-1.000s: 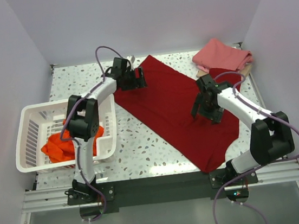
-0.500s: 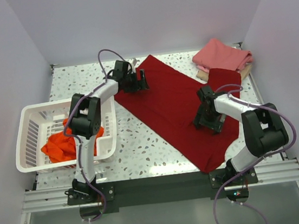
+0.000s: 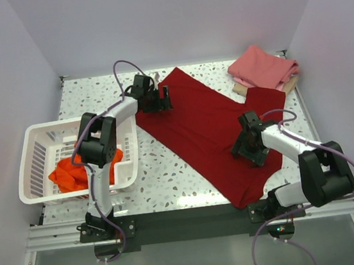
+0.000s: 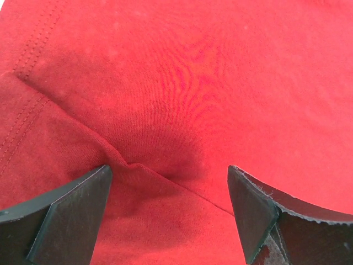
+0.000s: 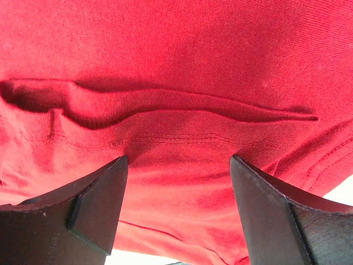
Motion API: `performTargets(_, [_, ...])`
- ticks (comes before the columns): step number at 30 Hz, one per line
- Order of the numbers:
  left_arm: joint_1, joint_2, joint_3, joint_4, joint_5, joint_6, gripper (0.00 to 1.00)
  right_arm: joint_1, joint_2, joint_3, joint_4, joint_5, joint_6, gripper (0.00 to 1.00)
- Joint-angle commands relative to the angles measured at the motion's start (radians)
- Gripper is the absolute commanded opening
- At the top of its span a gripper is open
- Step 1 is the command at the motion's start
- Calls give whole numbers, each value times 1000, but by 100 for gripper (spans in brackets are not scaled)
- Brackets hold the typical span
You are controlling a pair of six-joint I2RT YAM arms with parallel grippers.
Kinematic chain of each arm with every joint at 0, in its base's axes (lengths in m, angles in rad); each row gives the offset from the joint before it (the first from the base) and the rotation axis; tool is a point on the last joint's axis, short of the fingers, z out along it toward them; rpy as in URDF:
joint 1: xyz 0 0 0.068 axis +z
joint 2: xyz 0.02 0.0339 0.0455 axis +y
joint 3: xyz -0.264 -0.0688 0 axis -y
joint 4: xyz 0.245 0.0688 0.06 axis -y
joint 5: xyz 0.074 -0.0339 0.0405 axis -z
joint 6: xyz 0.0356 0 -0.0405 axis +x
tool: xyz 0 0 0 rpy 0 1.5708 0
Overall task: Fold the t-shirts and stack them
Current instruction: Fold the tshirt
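The large dark crimson t-shirt (image 3: 212, 131) lies spread diagonally across the table. My left gripper (image 3: 163, 98) is open and low over its far left part; the left wrist view shows a cloth fold (image 4: 165, 171) between the fingers. My right gripper (image 3: 246, 146) is open and pressed down on the shirt's right side; the right wrist view shows a hemmed ridge of cloth (image 5: 176, 118) just ahead of the fingers. The bright orange-red t-shirt (image 3: 72, 173) lies crumpled in the basket. A folded pink t-shirt (image 3: 263, 67) rests on a tan one (image 3: 241, 90) at the far right.
The white slotted plastic basket (image 3: 35, 164) stands at the left, beside the left arm. White walls close in the table on three sides. Speckled tabletop (image 3: 162, 173) shows between the basket and the crimson shirt.
The right gripper has moved nearer and lower onto the shirt's right side. The shirt's far right part has slid nearer, away from the pink stack. The left gripper shifted slightly.
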Motion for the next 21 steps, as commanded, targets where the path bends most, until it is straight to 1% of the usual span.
performTargets(1, [21,-12,-27,-92,-90,41,92,25,-10,-84,-88,-48,70,79])
performTargets(6, [21,-15,-6,-127,-117,48,92,70,-56,-92,-107,-54,117,79])
performTargets(9, [21,-29,-15,-123,-116,50,92,99,-55,-81,-111,-54,136,79])
performTargets(13, [21,-37,12,-130,-101,52,92,125,-45,-17,-151,-24,130,79])
performTargets(16, [20,-43,66,-147,-88,42,92,125,-45,87,-217,11,101,79])
performTargets(17, [20,-47,94,-147,-85,38,92,124,-33,157,-238,30,88,79])
performTargets(19, [20,-58,117,-152,-76,32,93,124,-16,237,-309,76,52,80])
performTargets(20, [20,-73,132,-152,-73,24,93,120,5,315,-326,114,23,81])
performTargets(21, [20,-82,135,-150,-67,19,93,105,16,349,-347,122,7,82])
